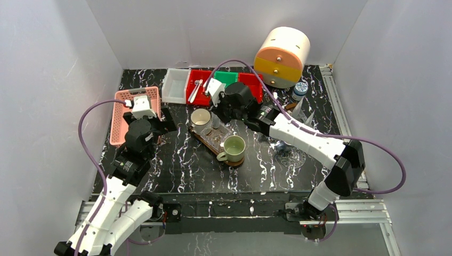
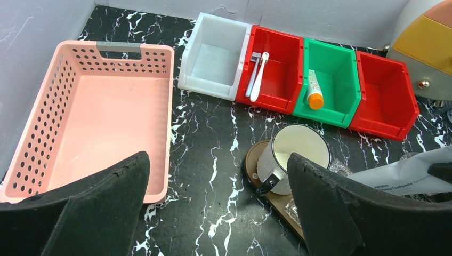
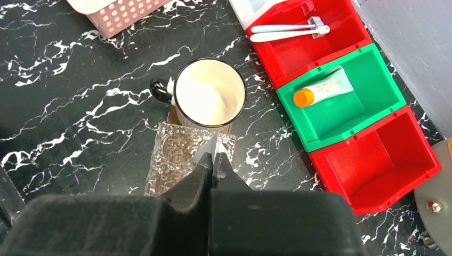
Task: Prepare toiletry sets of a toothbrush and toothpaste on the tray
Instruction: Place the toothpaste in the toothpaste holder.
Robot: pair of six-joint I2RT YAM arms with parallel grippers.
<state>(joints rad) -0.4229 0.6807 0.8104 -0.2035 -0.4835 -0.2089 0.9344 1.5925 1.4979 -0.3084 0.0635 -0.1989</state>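
Early going, by our reading: no brush-and-tube pair shows on the tray [image 2: 276,202] yet. Toothbrushes [image 2: 259,74] lie in the left red bin [image 2: 280,85], and an orange-capped tube [image 2: 313,90] in the green bin [image 2: 338,80]. The white bin [image 2: 213,64], far red bin [image 2: 386,101] and pink basket [image 2: 106,122] show nothing inside. The tray carries a white mug [image 3: 209,98], a green mug [image 1: 233,148] and crinkled wrap [image 3: 173,154]. The right gripper [image 3: 213,160] is pinched on a white packet [image 2: 400,173] above the tray. The left gripper [image 2: 216,162] hangs spread wide, holding nothing.

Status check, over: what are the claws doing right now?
Left claw open, empty. Right claw shut on white tube above tray. Toothbrushes in red bin. White mug, green mug crowd tray.
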